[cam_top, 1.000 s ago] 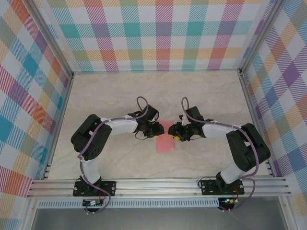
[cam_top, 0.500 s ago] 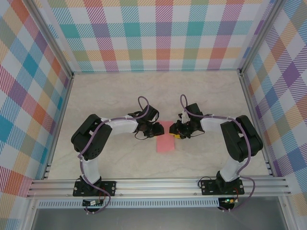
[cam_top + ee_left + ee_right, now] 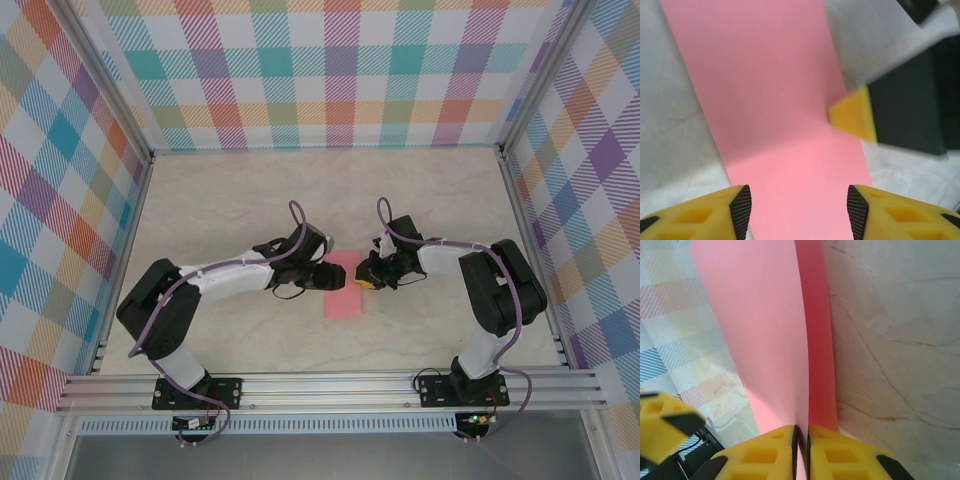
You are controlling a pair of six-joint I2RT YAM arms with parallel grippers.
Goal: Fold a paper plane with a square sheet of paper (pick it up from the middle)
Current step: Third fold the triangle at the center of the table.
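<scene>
So the salmon-pink folded paper sheet [image 3: 345, 296] lies mid-way on the pale marble-look bench [image 3: 240, 200], long axis near-to-far, right pincer [image 3: 801, 435] pinching its right edge, left pincer [image 3: 799, 207] spread over its left side.

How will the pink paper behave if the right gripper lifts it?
Probably floppy: the paper is a thin sheet, pinched at one edge by the right gripper, so the free part likely sags. Likely very light; it may slide on the smooth table if pushed. The open left gripper straddles it and could steady it.
</scene>
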